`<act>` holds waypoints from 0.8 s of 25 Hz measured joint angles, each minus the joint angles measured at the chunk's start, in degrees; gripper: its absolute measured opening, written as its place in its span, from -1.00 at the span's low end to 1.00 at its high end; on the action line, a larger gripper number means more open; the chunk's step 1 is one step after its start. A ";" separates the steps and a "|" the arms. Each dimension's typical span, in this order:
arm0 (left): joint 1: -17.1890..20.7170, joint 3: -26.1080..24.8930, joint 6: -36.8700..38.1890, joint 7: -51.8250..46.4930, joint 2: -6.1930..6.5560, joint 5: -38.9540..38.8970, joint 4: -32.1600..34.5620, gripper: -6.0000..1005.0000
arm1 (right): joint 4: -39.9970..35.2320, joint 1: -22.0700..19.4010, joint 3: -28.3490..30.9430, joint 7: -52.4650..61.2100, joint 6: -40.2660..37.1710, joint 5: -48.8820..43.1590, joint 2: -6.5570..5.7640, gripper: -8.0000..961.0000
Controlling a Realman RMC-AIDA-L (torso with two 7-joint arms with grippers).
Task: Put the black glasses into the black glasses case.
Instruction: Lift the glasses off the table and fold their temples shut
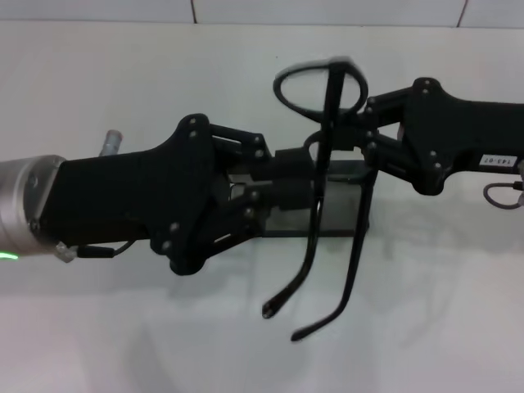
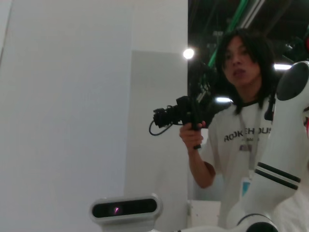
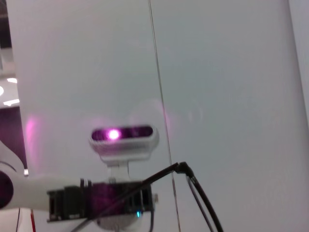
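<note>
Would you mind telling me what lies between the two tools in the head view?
The thin black-framed glasses, temples hanging down, and beneath them the black rectangular glasses case, lie between the left tool and right tool.
</note>
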 joint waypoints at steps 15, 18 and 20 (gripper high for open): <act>0.30 -0.35 0.14 3.74 0.40 -5.25 -4.57 -0.69 | 2.45 1.74 -0.25 -0.54 0.17 -1.23 -0.14 -0.78; -0.15 0.22 0.22 3.74 0.24 -5.14 -4.72 -0.69 | 2.92 2.06 -0.30 -0.97 1.09 -1.20 0.09 -0.78; -0.61 1.07 0.19 3.95 0.14 -4.88 -5.13 -0.69 | 3.72 2.81 -0.34 -1.47 1.37 -0.62 0.15 -0.78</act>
